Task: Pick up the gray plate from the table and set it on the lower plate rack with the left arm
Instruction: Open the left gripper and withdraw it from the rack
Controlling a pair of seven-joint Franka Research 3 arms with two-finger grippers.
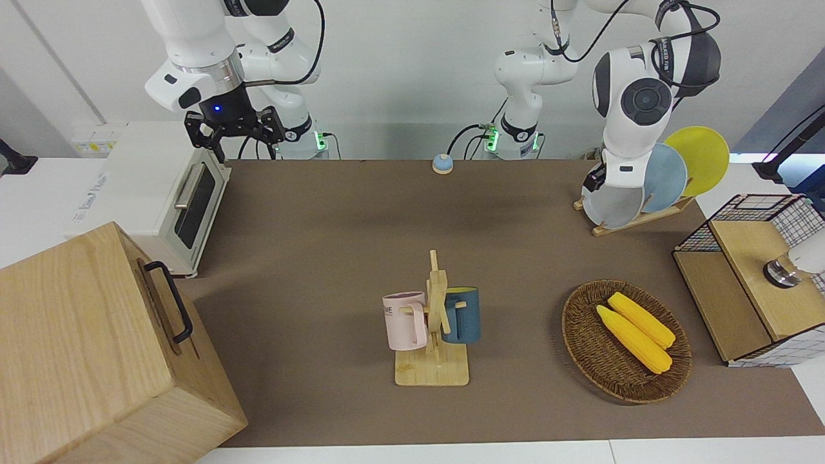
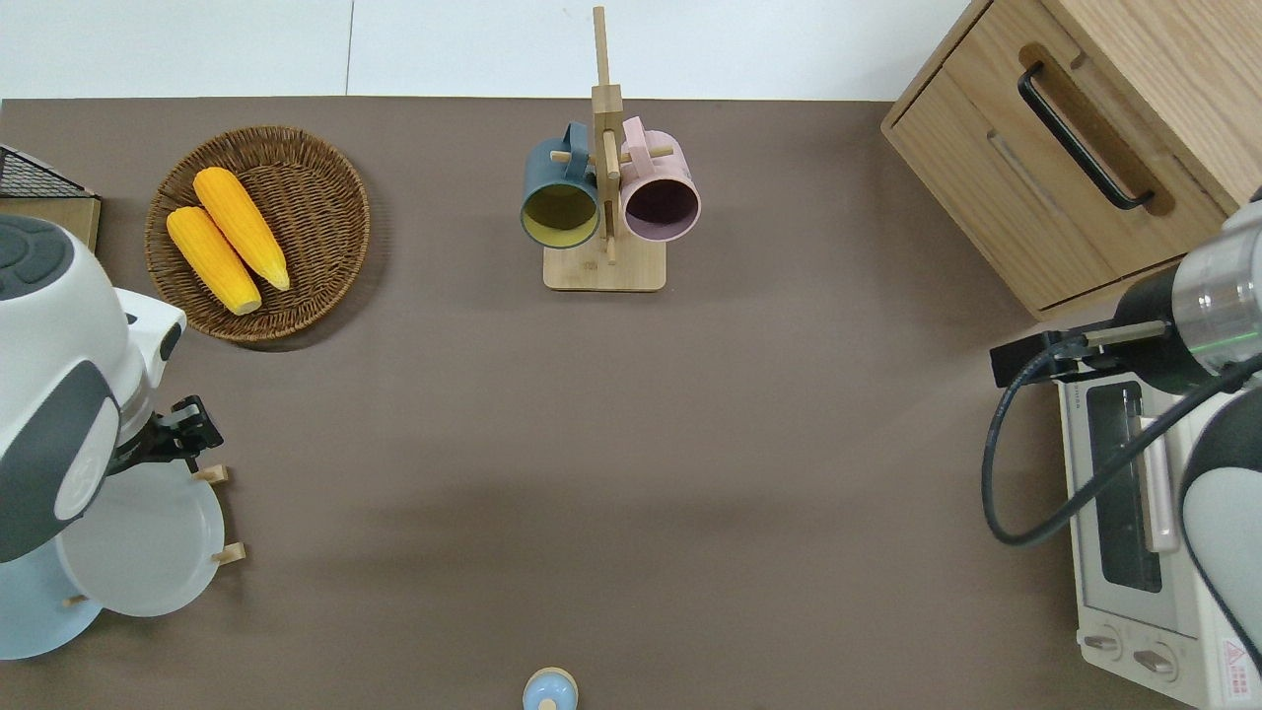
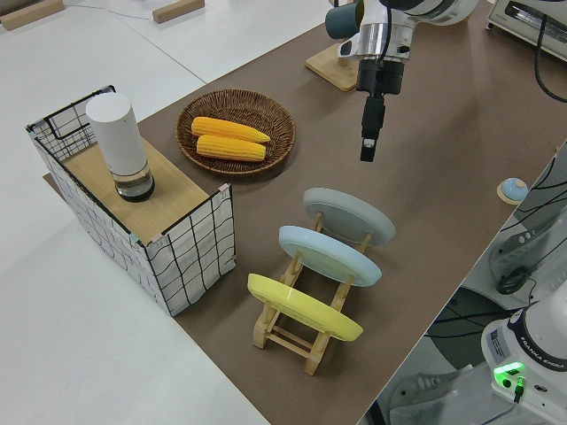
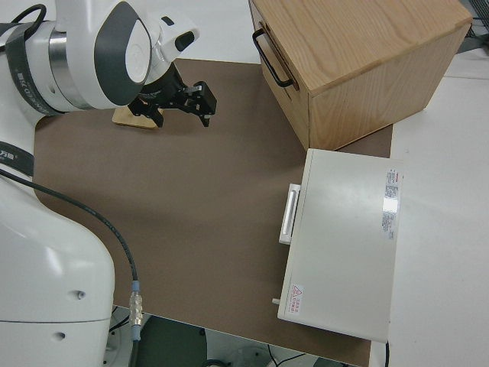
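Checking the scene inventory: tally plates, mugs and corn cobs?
Plates: 3 (gray plate, blue plate, yellow plate)
Mugs: 2 (pink mug, blue mug)
Corn cobs: 2
Total: 7

A matte brown table point(image 2: 631, 444) with white edges carries a light-wood plate rack point(image 3: 306, 305) at eight o'clock overhead, a woven wicker basket point(image 2: 315, 197) at ten, a wooden mug stand point(image 2: 603, 266) at twelve, and a small blue bell point(image 2: 549, 690) at six.
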